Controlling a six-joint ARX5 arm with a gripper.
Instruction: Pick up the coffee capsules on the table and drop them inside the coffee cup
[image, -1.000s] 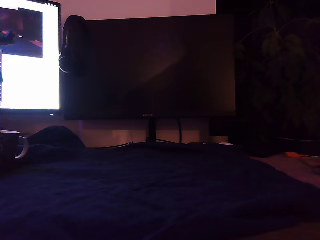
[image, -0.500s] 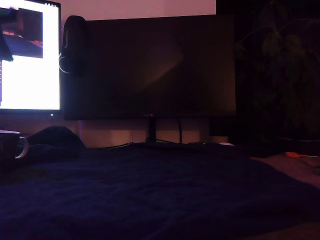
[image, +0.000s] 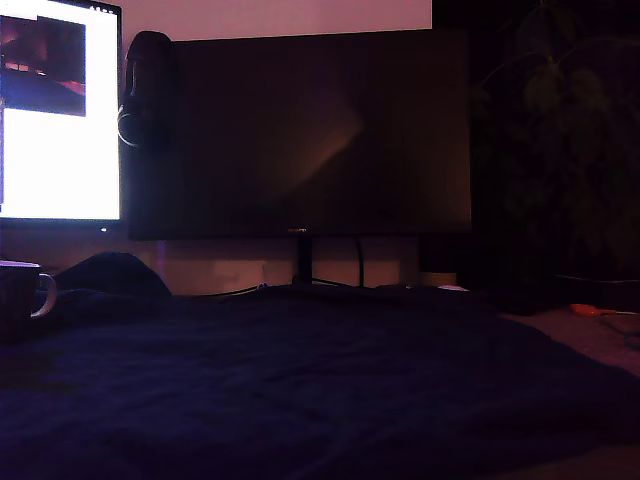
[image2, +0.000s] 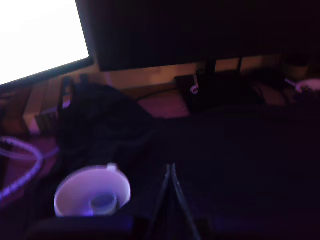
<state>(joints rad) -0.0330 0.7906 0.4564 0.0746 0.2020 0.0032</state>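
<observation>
Though the room is very dim, I can make out one coffee cup in my wrist view, seen from above, with a pale round opening. Inside it, low against the wall, sits one small whitish coffee capsule; blur keeps me from telling how it lies. I count no other capsule on the table, whose dark navy cloth fills most of both views.

In the exterior view the same cup stands at the far left edge of the cloth, its pale loop handle toward the exterior view's right.

My gripper shows only as thin dark fingers meeting at a point just beside the cup; the fingers look pressed together with nothing between them.

Behind the table stand two monitors: one lit white, one dark.
</observation>
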